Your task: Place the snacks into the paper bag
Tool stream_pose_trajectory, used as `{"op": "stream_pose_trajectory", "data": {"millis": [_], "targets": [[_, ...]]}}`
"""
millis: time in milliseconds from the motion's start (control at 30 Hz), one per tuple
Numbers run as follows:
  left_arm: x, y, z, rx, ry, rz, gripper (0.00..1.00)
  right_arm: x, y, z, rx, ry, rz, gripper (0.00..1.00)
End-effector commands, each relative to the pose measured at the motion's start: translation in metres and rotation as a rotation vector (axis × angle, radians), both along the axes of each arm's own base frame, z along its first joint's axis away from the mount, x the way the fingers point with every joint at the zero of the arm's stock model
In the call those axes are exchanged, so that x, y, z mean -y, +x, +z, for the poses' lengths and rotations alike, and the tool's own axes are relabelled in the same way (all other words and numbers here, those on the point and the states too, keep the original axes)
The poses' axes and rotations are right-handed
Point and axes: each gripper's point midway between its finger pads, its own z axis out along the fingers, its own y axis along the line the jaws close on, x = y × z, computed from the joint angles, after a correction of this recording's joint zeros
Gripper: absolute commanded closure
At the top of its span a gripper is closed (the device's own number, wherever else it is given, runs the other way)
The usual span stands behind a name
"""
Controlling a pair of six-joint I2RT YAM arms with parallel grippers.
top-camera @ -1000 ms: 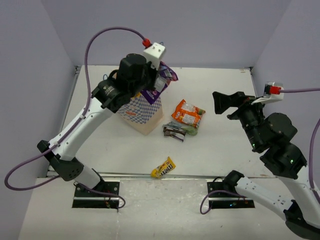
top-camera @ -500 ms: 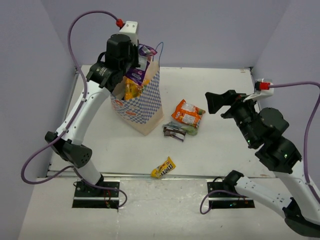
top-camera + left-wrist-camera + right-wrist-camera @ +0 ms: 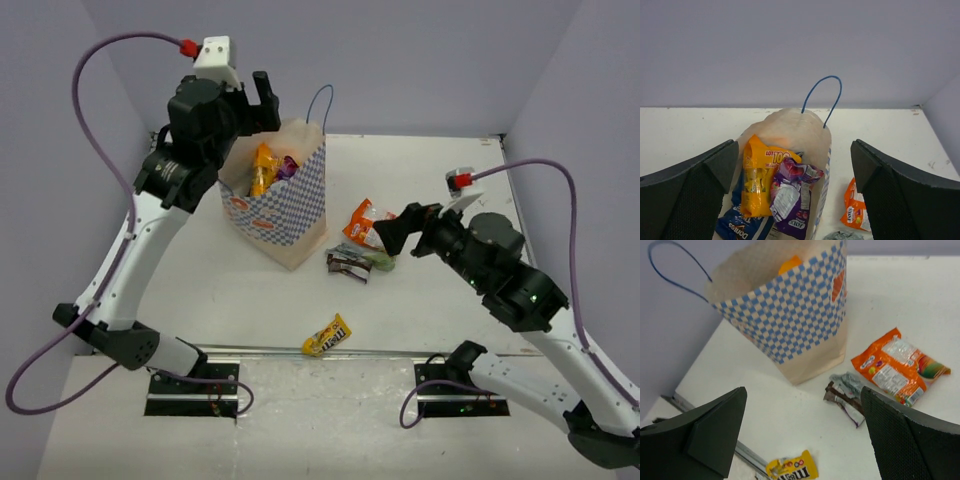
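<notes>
Left hand (image 3: 794, 147) spread wide, holding nothing, above the upright paper bag (image 3: 288, 215) at the worktop's (image 3: 450, 170) far left. Inside the bag are a yellow-orange bag (image 3: 759, 175), a purple packet (image 3: 792, 195) and a blue-and-white bag (image 3: 740, 226), the last cut off by the frame edge. Right hand (image 3: 804, 390) spread. Orange packet (image 3: 895, 367) and dark brown bar (image 3: 842, 399) lie right of the bag, and a yellow packet (image 3: 328, 335) at the near edge.

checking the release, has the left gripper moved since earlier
Yes, the left gripper moved left, from the right side of the paper bag to its far-left rim.
</notes>
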Motion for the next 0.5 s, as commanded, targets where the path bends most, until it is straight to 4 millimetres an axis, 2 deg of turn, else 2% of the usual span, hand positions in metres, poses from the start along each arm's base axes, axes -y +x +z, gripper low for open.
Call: {"op": "stream_pose_trajectory", "data": {"millis": [0, 33, 100, 133, 200, 267, 467], "targets": [[-0.017, -0.036, 0.042, 0.127, -0.128, 0.0, 0.0, -0.021, -0.016, -0.046, -0.073, -0.056, 0.157, 0.01], [-0.019, -0.042, 0.044, 0.141, -0.141, -0.009, 0.0, -0.025, -0.019, -0.069, -0.11, -0.093, 0.187, 0.01], [-0.027, -0.061, 0.052, 0.17, -0.163, -0.015, 0.0, -0.039, -0.03, -0.098, -0.171, -0.136, 0.303, 0.01], [-0.028, -0.063, 0.042, 0.154, -0.158, -0.016, 0.0, -0.042, -0.035, -0.118, -0.222, -0.159, 0.333, 0.01], [-0.035, -0.076, 0.047, 0.172, -0.166, -0.018, 0.0, -0.056, -0.049, -0.151, -0.333, -0.174, 0.438, 0.01], [-0.038, -0.08, 0.04, 0.16, -0.155, -0.014, 0.0, -0.062, -0.056, -0.17, -0.401, -0.167, 0.479, 0.01], [-0.054, -0.098, 0.042, 0.18, -0.148, 0.017, 0.0, -0.074, -0.078, -0.213, -0.508, -0.158, 0.618, 0.01]]}}
